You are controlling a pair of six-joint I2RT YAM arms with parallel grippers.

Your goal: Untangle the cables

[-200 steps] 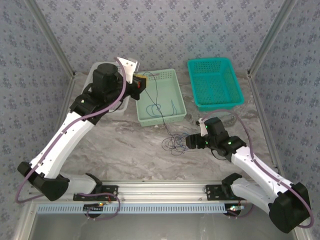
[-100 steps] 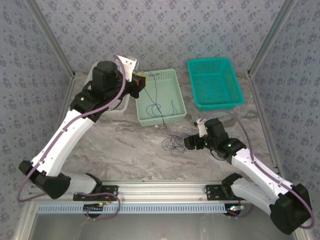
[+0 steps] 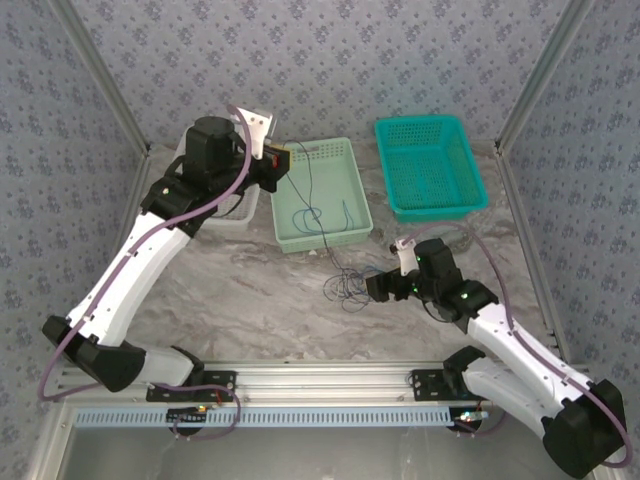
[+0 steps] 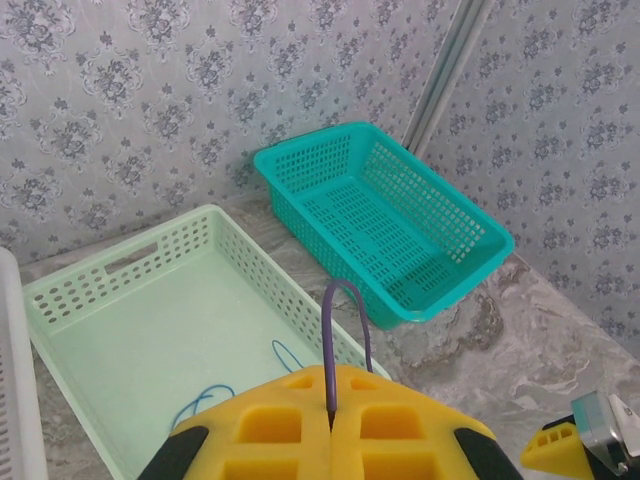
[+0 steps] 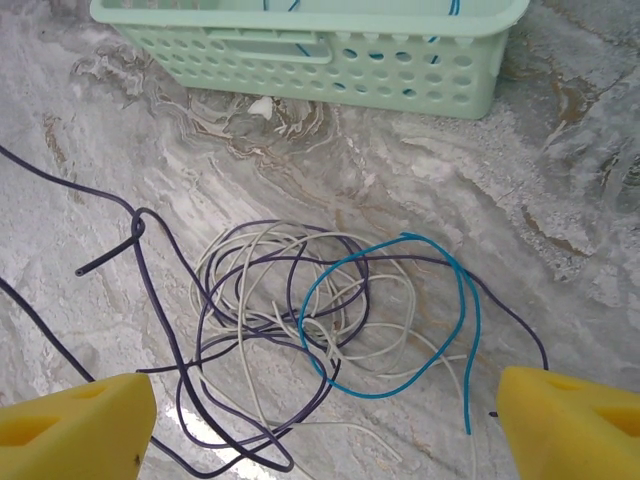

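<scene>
Right gripper [image 3: 372, 290] has slid slightly down and left, closer to the loose tangle of thin purple, white and blue cables [image 5: 320, 310] lying on the grey marbled tabletop [image 5: 600, 200] just in front of the pale green perforated plastic basket [image 5: 300, 75]. Its yellow foam fingers [image 5: 75, 420] are spread wide on either side of the tangle, gripping nothing. Left gripper [image 4: 330, 420] hangs raised over that basket's far-left corner, pads clenched on a thin dark purple cable [image 4: 345, 300] trailing down toward the tangle; a thin blue cable [image 4: 200, 405] lies inside the basket.
</scene>
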